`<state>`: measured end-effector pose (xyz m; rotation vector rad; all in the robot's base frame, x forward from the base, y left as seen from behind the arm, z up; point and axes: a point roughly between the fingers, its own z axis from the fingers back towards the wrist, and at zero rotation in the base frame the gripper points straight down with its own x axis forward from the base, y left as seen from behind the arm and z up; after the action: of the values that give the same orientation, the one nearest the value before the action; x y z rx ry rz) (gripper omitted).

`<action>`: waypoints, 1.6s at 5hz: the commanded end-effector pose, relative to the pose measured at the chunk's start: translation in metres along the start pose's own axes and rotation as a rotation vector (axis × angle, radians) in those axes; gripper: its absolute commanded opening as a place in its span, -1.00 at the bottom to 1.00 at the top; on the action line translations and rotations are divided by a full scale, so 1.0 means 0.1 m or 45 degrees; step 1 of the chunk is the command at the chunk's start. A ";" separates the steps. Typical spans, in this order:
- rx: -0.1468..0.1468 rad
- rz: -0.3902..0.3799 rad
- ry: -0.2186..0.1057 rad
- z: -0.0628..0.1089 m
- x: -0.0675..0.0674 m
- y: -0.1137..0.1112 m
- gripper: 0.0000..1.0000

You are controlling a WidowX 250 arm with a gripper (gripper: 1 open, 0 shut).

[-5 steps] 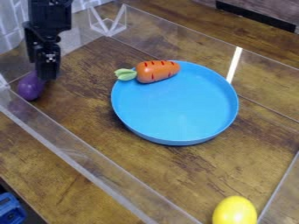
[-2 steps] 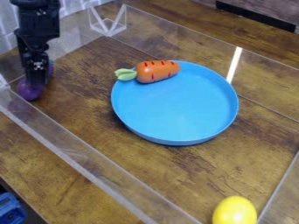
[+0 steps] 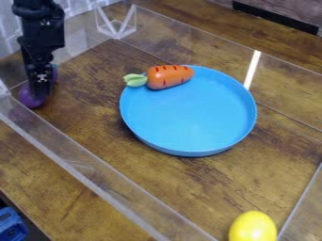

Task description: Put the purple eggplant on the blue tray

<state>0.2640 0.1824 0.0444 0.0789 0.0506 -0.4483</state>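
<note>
The claw [image 3: 38,87], fingers spread wide, has dropped lower over the purple eggplant [image 3: 30,95] (well left of the blue tray [image 3: 189,111]), ready to grasp it.

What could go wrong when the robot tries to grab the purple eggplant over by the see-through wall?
The eggplant lies close to the clear wall, and the open gripper covers most of it. A finger might bump the wall or pinch only the rounded end, so the smooth toy could slip out.

The carrot rests on the far rim of the blue tray, on the side facing the eggplant. A low carry might knock it.
</note>
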 end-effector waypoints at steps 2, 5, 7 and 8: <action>-0.004 0.024 -0.018 -0.12 -0.05 0.06 1.00; -0.018 0.025 -0.033 -0.32 -0.02 0.01 1.00; -0.029 0.036 -0.044 -0.32 0.01 -0.03 -1.00; -0.032 0.047 -0.053 -0.29 0.01 -0.02 -1.00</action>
<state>0.2651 0.1835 0.0159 0.0528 0.0083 -0.4140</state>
